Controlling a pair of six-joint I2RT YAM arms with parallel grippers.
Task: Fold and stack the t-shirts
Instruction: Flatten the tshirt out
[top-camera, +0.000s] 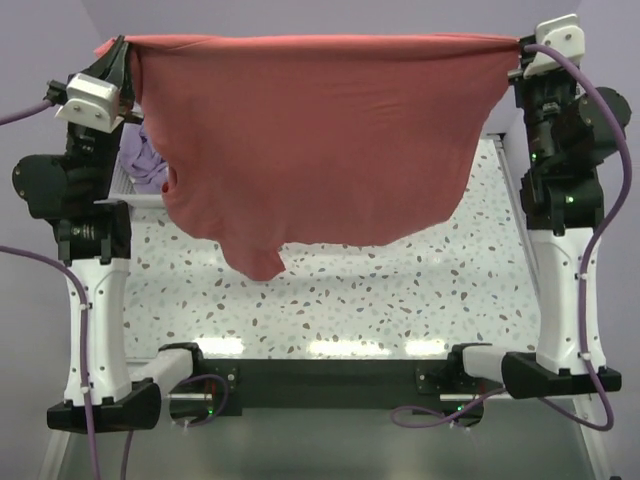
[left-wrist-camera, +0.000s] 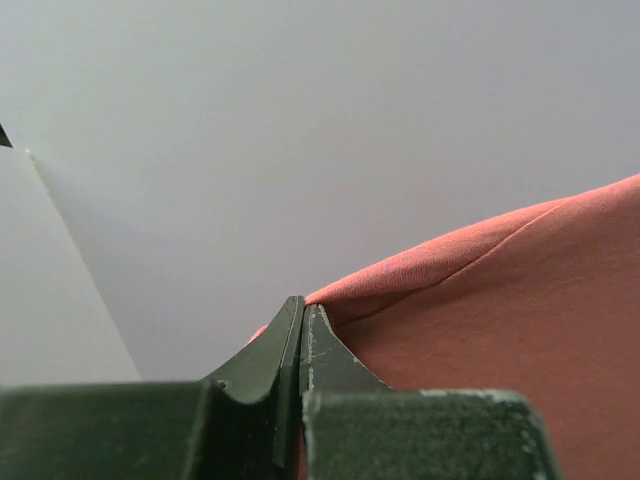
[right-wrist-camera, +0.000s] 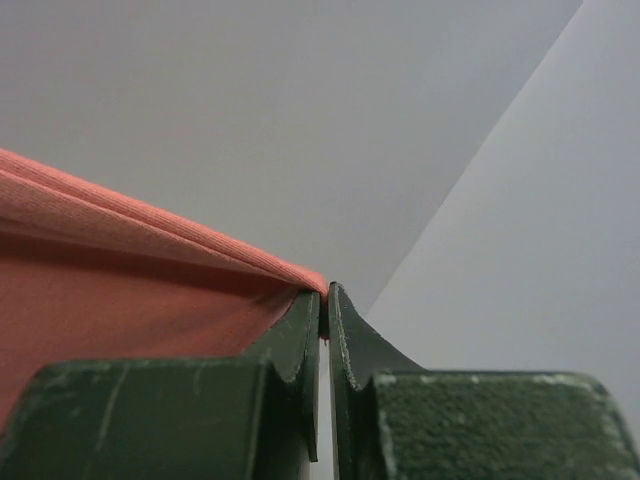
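Both of your arms are raised high, one at each side of the table (top-camera: 400, 300), with the forearms upright and the wrists turned inward to face each other. The left gripper (top-camera: 123, 48) is at the top left and the right gripper (top-camera: 520, 45) at the top right, at about the same height.

Each one is clamped on an upper corner of the red shirt (top-camera: 320, 140). In the left wrist view the fingers (left-wrist-camera: 330, 350) are pressed together, with the cloth edge running off to the right. In the right wrist view the fingers (right-wrist-camera: 300, 340) pinch the hem that comes in from the left.

The red shirt hangs in the air between the two grippers, above the table. Its top edge is pulled taut into a nearly straight line, so its long axis runs side to side. Below that line it drapes as a broad sheet with a curved lower edge, and the lowest fold sags left of centre. You cannot tell whether that fold reaches the tabletop.

The purple shirt (top-camera: 148, 160) lies crumpled at the far left, partly hidden by the red one and the left arm. It is beside the white basket (top-camera: 118, 188) — whether inside it or only against it is not clear.
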